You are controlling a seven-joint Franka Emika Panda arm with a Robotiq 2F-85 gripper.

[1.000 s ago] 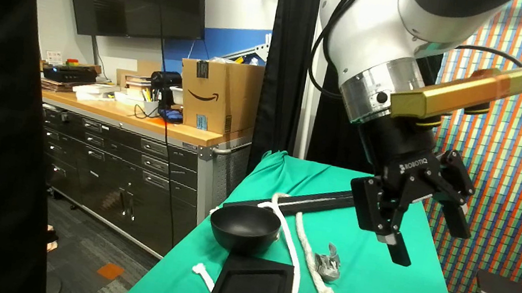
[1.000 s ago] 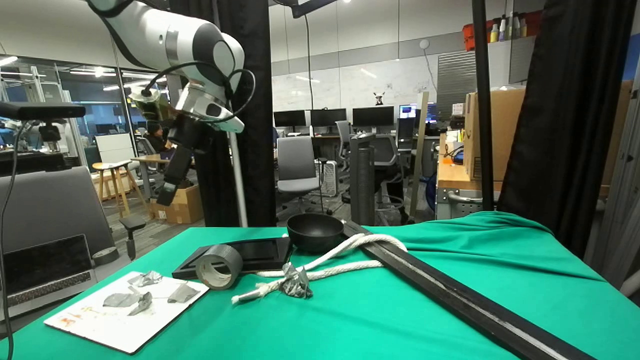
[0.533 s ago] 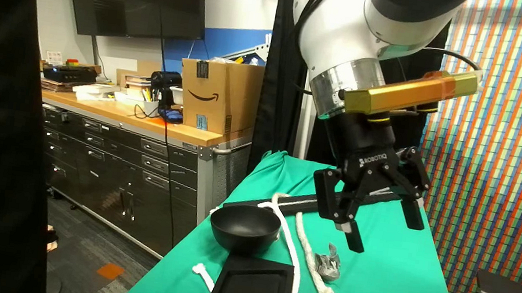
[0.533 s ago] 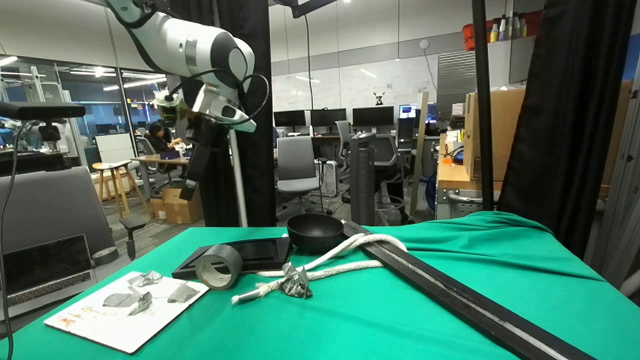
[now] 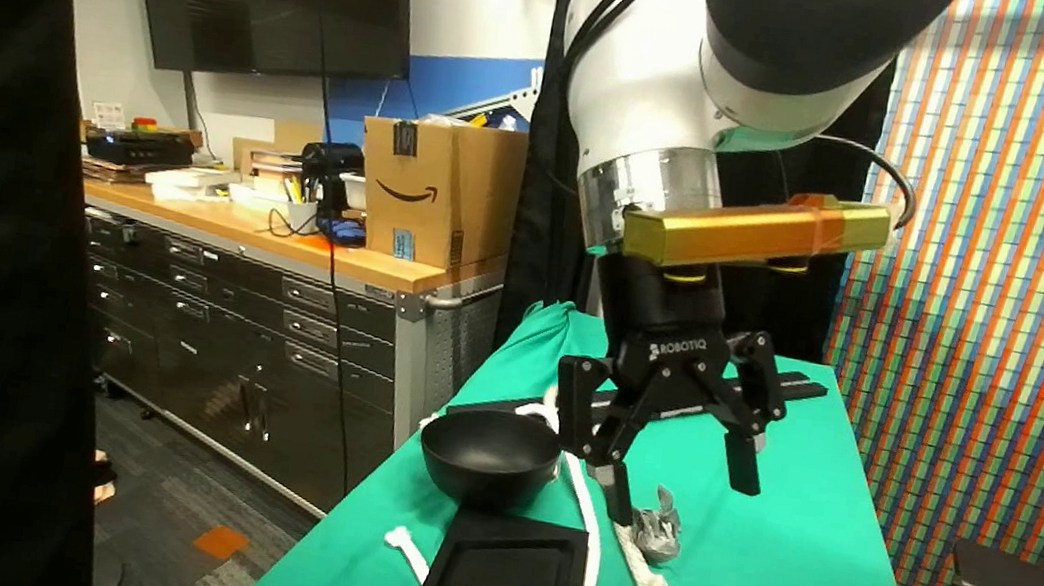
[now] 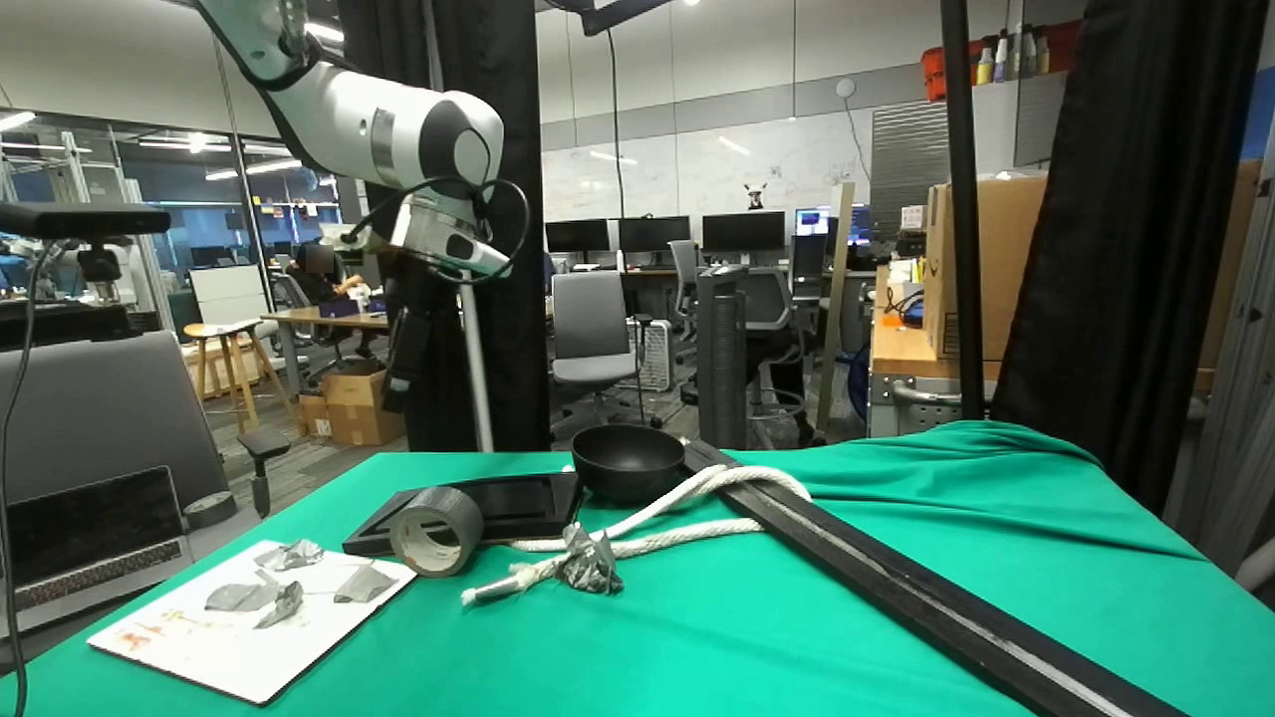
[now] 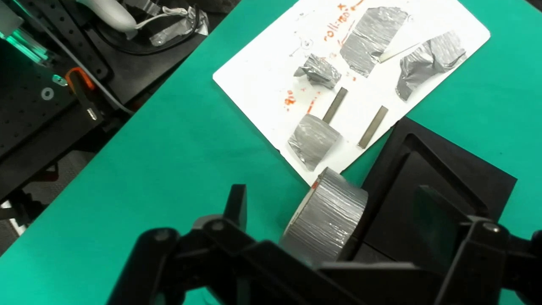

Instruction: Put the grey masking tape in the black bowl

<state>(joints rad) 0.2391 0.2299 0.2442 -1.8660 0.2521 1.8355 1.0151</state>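
You can read "ROBOTIQ" on the gripper (image 5: 681, 480), "roll" and "180" on the white board (image 7: 254, 89), an arrow (image 5: 405, 198) on the carton (image 5: 435, 223).

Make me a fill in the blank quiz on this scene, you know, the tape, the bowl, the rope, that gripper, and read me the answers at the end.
1. The cloth under the bowl is coloured ____.
2. Of the bowl and the board, the tape sits nearer the ____.
3. Open or shut, the gripper is ____.
4. The rope lying across the bar is coloured ____.

Missing words: green; board; open; white.
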